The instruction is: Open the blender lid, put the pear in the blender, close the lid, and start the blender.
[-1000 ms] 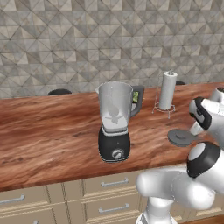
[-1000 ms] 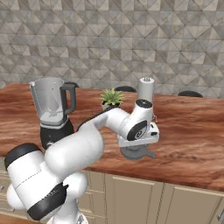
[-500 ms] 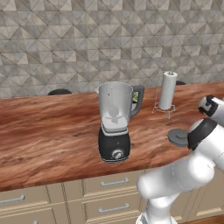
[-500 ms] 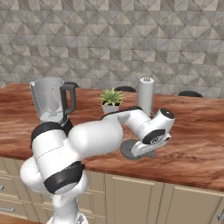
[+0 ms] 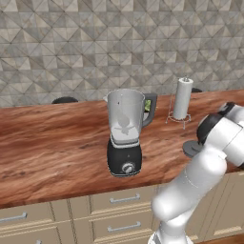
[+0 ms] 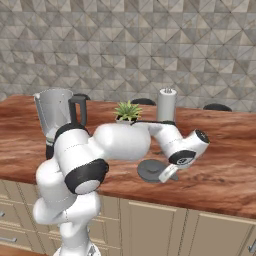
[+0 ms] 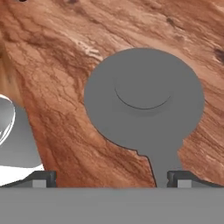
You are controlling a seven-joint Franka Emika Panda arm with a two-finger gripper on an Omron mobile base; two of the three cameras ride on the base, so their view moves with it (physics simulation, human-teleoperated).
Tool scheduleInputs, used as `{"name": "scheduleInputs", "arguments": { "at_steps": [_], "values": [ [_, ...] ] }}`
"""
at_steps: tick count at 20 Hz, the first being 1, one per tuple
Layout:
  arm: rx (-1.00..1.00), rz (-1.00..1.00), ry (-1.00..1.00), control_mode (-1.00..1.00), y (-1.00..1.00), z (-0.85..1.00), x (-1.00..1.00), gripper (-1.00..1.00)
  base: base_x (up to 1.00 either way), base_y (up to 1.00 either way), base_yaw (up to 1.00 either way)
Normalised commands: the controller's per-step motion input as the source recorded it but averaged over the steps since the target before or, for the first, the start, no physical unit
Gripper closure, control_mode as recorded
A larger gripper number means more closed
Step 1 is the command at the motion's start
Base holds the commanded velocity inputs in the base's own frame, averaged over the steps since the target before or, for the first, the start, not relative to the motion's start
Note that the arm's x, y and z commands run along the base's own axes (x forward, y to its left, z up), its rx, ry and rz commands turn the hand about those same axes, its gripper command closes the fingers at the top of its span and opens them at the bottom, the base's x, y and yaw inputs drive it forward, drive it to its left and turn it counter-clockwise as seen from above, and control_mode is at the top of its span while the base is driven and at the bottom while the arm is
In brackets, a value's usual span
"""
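We see the blender standing on the wooden counter, its clear jar open at the top and seated on the black base with the silver knob facing us. The blender lid lies flat on the counter, well apart from the jar, at about three o'clock from it in the left base view. In the right base view the lid rests near the counter's front edge, at about four o'clock from the jar. The gripper hangs just above the lid with its jaws spread wide; the two dark fingertips stand far apart at six o'clock in the hand view, holding nothing. The paper-towel roll stands upright at two o'clock from the blender, and a small potted plant sits behind the arm. We cannot make out the pear.
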Motion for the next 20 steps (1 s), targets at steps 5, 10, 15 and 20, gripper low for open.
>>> {"name": "scheduleInputs", "arguments": {
  "at_steps": [5,10,15,20],
  "values": [
    [0.04,0.09,-0.11,-1.00,0.02,-0.27,0.00,-1.00,0.00,0.00,0.00],
    [0.04,0.00,-0.08,-1.00,0.00,-0.03,0.22,-1.00,0.00,0.00,0.00],
    [0.01,0.00,-0.02,-1.00,0.03,-0.22,0.16,-1.00,0.00,0.00,0.00],
    [-0.05,0.00,0.00,-1.00,0.35,-0.68,0.00,-1.00,0.00,0.00,0.00]
  ]
}}
